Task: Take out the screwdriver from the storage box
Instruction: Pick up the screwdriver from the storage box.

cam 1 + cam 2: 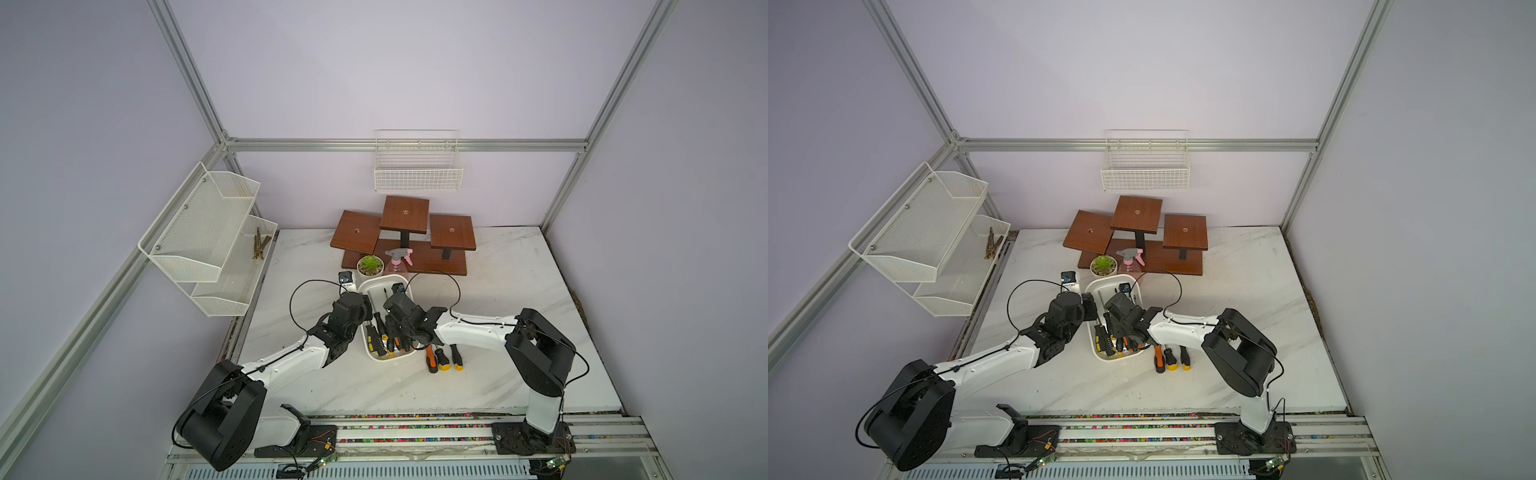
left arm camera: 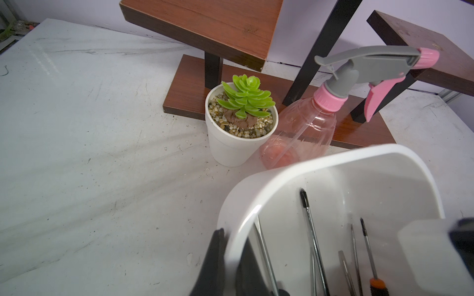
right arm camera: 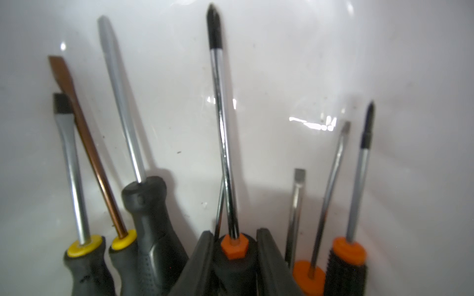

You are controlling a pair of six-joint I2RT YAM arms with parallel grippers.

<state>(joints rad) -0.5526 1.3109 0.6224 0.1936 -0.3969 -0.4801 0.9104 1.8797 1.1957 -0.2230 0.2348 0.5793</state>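
The long chrome-shafted screwdriver (image 3: 223,143) with orange collar and black handle is lying lengthwise in the shallow white plastic storage box (image 2: 282,167), tip pointing away from the right gripper (image 3: 234,239), whose narrow jaws are flanking its handle; whether they are gripping, I cannot tell.

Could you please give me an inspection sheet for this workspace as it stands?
Surface: white marbled tabletop, scuffed.
Job's things: box with screwdrivers inside; three more screwdrivers lie on the tabletop beside it.
Clutter: potted plant, spray bottle and wooden stand behind the box.
Grippers: left gripper shut on the box's rim; right gripper jaws astride an orange-collared screwdriver, contact unclear.
Cables: a black loop at each wrist; no snag seen.
Surroundings: wire basket on the back wall; mesh shelf at the side, brown sticks in its lower tier.
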